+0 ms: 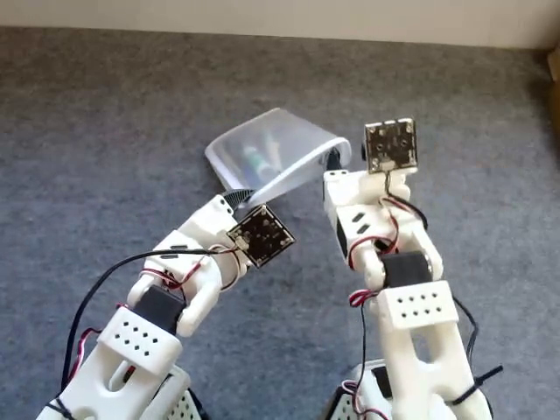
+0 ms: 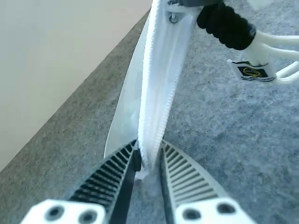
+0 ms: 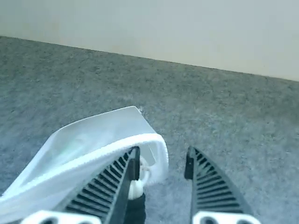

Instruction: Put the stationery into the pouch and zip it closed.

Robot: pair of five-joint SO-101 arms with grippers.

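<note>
A translucent pouch (image 1: 289,144) hangs off the carpet between the two arms, with a green and white piece of stationery (image 1: 255,159) showing through its wall. My left gripper (image 1: 238,199) is shut on the near end of the white zipper strip (image 2: 156,84), which sits pinched between its black fingers (image 2: 110,179). My right gripper (image 1: 337,162) is at the pouch's other end. There it stands open (image 3: 161,151), with the pouch's rounded corner (image 3: 156,144) lying against one finger. A small zipper pull (image 3: 141,176) on a black cord hangs just under that finger.
Grey carpet (image 1: 105,131) covers the whole floor. A pale wall (image 3: 149,28) runs along the far edge. A small printed tag (image 2: 252,72) and a black knotted cord (image 2: 224,23) hang near the far end of the pouch.
</note>
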